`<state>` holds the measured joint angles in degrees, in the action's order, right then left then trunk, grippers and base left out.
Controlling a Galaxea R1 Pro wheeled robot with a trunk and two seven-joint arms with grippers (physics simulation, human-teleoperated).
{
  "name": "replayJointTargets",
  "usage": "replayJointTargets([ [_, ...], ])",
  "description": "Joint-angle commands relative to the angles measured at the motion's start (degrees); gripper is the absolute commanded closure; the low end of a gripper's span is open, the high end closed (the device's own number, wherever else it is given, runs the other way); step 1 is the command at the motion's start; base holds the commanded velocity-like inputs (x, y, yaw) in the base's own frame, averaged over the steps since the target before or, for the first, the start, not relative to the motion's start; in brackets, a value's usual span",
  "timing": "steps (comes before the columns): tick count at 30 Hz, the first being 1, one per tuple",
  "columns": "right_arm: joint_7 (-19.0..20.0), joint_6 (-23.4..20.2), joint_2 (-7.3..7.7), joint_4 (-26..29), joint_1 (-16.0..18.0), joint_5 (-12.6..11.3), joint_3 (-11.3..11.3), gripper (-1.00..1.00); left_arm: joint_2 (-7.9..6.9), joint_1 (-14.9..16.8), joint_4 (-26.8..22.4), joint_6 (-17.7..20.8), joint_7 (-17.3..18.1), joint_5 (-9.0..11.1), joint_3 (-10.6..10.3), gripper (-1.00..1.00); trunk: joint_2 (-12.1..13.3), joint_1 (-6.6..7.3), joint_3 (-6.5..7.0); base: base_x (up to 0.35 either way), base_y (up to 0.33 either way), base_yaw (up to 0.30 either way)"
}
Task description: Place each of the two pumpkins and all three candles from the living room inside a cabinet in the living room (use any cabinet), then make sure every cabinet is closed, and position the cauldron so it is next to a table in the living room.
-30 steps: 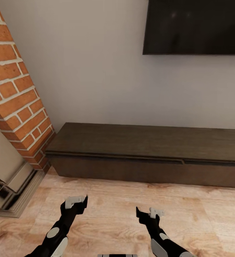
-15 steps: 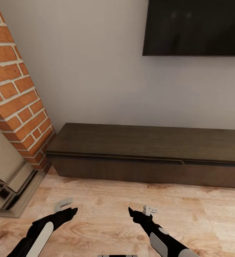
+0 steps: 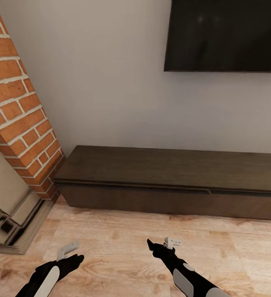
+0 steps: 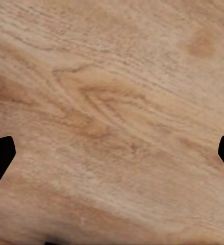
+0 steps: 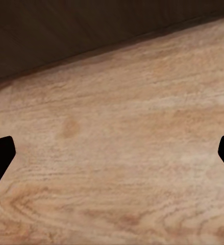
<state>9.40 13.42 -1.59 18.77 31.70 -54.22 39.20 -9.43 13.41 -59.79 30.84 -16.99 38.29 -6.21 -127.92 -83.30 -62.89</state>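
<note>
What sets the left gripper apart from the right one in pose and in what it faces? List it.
In the head view the left gripper sits lower and further out to the side; the right gripper reaches nearer the cabinet. The left wrist view takes in wooden floor; the right wrist view also catches the cabinet's dark front. Both are open, empty and above the floor.

Wood floor (image 3: 123,231) — dark low cabinet (image 3: 172,181) standing on it.

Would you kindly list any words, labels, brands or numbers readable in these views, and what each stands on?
None can be read: the dark screen on the wall is blank, and the cabinet, the brick chimney, the wooden floor and both arms carry no lettering.
</note>
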Motion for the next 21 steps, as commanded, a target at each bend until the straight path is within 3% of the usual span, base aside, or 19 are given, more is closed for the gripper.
replayJointTargets([
  [1, 0.24, 0.25, 0.01, -0.04, 0.07, -0.6, 0.37, -1.0, -0.07, 0.03, 0.06, -0.18, -0.54, 0.62, -0.17, -1.0, 0.4, 0.23, 0.14, 0.0, 0.0, 0.0],
  [14, 0.22, 0.15, 0.01, -0.17, 0.04, -0.7, 0.33, -1.0, -0.06, 0.04, 1.85, -1.92, -0.41, 0.98, -0.13, -1.0, 5.61, 3.09, 2.48, -0.01, 0.0, 0.0],
  [21, 0.17, 0.06, 0.01, -0.24, 0.04, -0.78, -0.08, -1.0, -0.06, 0.04, 1.87, -2.01, -0.41, 1.0, -0.12, -1.0, 8.42, 4.63, 3.73, -0.265, 0.0, 0.0],
])
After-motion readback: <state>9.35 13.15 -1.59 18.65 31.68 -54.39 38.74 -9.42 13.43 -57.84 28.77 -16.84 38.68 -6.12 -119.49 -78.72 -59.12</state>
